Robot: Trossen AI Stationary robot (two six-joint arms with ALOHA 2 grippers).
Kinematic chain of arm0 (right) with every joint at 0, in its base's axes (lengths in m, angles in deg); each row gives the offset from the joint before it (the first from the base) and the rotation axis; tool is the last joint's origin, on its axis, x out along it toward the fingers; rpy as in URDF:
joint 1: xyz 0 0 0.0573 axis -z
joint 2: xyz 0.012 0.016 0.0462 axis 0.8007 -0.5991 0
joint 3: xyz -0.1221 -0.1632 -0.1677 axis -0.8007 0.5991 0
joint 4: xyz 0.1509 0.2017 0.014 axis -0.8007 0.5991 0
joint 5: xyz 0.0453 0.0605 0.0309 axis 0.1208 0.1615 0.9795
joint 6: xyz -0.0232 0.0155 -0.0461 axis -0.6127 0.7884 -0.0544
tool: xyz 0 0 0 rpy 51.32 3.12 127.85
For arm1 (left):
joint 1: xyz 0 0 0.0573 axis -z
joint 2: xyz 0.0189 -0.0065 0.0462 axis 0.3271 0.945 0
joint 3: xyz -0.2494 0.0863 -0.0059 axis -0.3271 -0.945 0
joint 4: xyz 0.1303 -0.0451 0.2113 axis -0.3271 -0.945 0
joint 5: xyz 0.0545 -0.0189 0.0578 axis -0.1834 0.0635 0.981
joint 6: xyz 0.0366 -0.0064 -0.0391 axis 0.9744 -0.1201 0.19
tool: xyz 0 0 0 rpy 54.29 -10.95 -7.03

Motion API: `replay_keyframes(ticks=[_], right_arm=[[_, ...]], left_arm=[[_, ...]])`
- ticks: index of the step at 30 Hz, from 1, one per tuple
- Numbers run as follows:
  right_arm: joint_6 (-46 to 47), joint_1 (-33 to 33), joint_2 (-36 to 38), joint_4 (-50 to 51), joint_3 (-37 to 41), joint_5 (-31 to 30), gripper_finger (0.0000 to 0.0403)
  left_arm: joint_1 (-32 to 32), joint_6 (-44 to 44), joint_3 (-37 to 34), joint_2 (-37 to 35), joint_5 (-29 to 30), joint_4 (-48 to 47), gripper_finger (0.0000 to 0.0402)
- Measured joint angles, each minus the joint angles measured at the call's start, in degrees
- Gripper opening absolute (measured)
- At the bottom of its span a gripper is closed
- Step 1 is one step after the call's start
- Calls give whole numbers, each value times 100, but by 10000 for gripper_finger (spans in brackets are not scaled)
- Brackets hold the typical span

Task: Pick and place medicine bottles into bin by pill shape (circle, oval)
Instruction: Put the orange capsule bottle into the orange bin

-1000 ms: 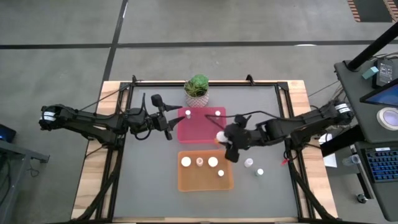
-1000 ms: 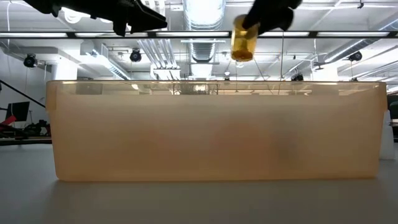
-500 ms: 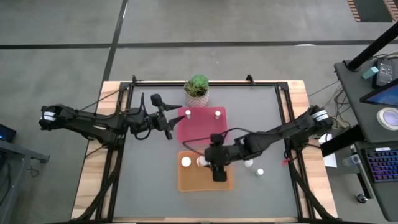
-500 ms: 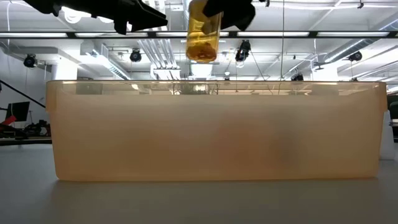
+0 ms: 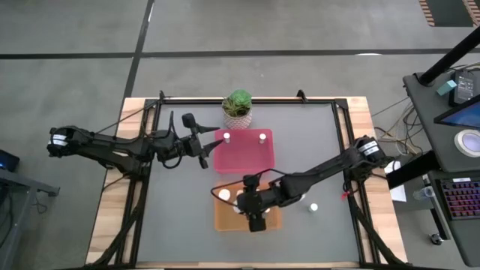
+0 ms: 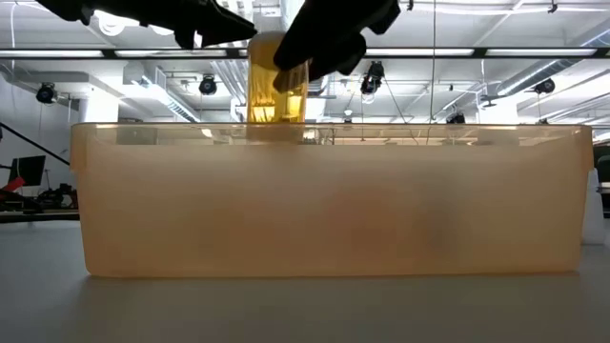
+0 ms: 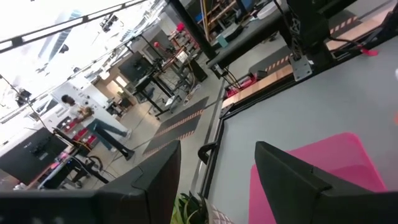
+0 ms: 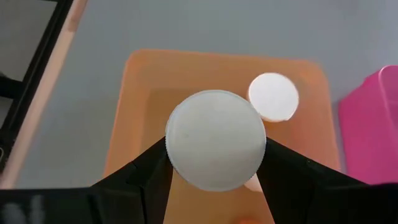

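Medicine bottle pinched in right hand over orange bin | step: placing | next: lower, release | left hand spread, idle beside pink bin

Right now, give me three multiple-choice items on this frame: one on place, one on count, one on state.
1. Where is the right hand?
A. over the orange bin
B. over the pink bin
C. beside the plant

2. How many bottles stand in the pink bin?
A. none
B. two
C. five

3. The right hand is:
A. open, holding nothing
B. shut on a white-capped bottle
C. out of view

Answers:
1 A, the high view shows it above the orange bin.
2 B, two white caps at its far edge.
3 B, the right wrist view shows the fingers flanking the cap.
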Motion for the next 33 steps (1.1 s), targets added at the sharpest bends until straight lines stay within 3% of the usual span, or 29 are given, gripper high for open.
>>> replay_keyframes(ticks=[17,21,33], right_arm=[[105,-24,-568,-265,0,5,199],[100,11,-683,-295,-2,236,199],[140,52,-711,-126,-2,253,199]], left_arm=[[4,-302,0,0,0,156,191],[4,-299,0,0,0,157,191],[4,-300,0,0,-2,154,191]])
